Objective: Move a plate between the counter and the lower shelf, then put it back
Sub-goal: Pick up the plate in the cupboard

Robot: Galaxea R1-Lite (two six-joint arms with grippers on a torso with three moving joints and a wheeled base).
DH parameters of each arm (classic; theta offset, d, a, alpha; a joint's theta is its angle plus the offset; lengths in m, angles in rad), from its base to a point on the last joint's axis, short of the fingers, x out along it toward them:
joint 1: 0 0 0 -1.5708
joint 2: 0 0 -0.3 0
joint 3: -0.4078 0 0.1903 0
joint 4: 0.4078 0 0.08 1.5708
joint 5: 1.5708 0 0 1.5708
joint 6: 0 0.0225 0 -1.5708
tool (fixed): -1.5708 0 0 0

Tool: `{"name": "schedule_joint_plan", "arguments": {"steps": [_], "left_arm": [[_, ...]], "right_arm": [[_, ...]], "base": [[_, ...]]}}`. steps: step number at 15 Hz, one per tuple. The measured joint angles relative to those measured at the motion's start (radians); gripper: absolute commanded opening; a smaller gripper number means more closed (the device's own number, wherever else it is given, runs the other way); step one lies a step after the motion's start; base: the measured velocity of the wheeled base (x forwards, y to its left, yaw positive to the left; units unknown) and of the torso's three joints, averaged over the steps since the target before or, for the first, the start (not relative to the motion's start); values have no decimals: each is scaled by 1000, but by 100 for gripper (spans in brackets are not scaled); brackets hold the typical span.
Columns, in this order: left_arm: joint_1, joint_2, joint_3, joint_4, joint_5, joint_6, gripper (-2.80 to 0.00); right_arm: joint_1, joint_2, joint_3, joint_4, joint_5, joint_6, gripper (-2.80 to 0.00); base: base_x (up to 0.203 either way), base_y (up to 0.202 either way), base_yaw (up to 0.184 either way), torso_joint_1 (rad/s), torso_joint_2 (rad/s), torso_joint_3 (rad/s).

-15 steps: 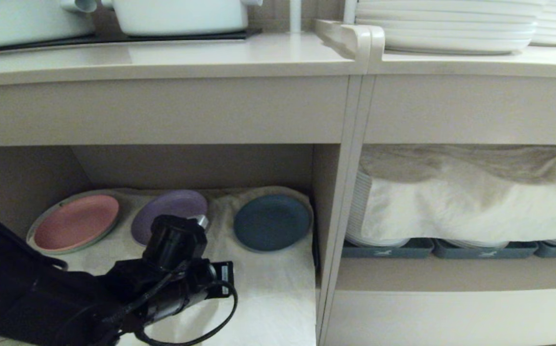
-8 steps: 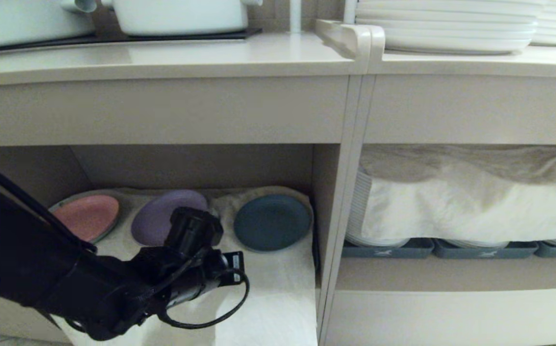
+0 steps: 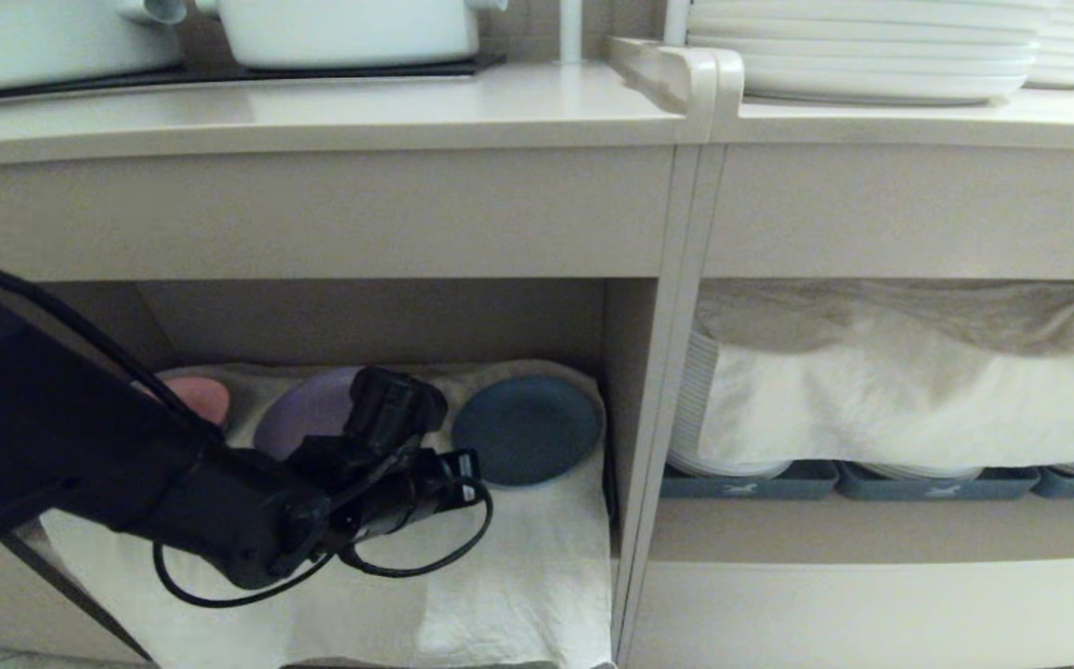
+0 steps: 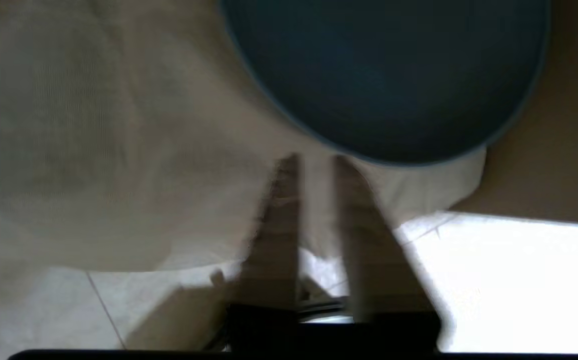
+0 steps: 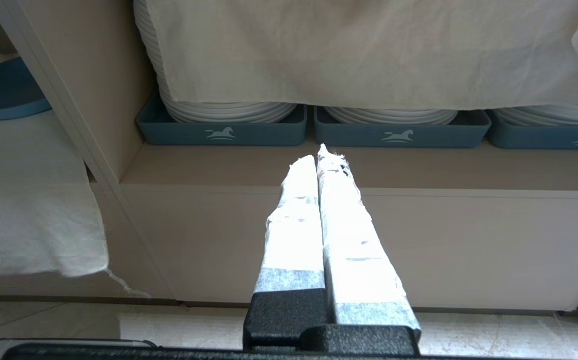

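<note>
**Left gripper at the blue plate's rim in the lower shelf**

The left gripper (image 4: 316, 162) has its two fingers (image 4: 281, 210) slightly parted, a narrow gap between them with nothing in it. Their tips sit just beside the near rim of the small round matte blue plate (image 4: 389, 75); whether they touch it cannot be told. In the head view the black left arm (image 3: 221, 511) reaches from the lower left into the cubby, its wrist and looping black cable (image 3: 425, 557) ending just left of the plate (image 3: 528, 429).

The plate lies flat on the wrinkled white cloth (image 3: 518, 576) that lines the lower shelf (image 3: 379, 321), at the right end of a row, close to the beige dividing wall. The round purple plate (image 3: 300, 423) lies next to it on the left, partly hidden by the wrist, and only an edge of the round pink plate (image 3: 203, 398) shows past the arm.

The right gripper (image 5: 319, 160) has its white-taped fingers pressed together, empty, hanging in front of the neighbouring compartment, where dark blue-grey trays (image 5: 221, 131) hold stacks of white plates under a pale cloth (image 5: 369, 50).

Above, the long beige counter (image 3: 360, 116) carries white pots (image 3: 351, 28) on a black hob panel, and white dinner plates (image 3: 871, 56) are stacked on the adjoining top.
</note>
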Motion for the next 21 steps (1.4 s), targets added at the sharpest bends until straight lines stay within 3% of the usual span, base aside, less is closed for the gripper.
{"name": "schedule_joint_plan", "arguments": {"steps": [6,21], "left_arm": [[20,33,-14,-6,6,-5,0],[17,139,-177,49,53,-26,0]], "right_arm": [[0,0,0,0,0,0,-280],[0,0,0,0,0,0,-280]], "base": [[0,0,0,0,0,0],[0,0,0,0,0,0]]}}
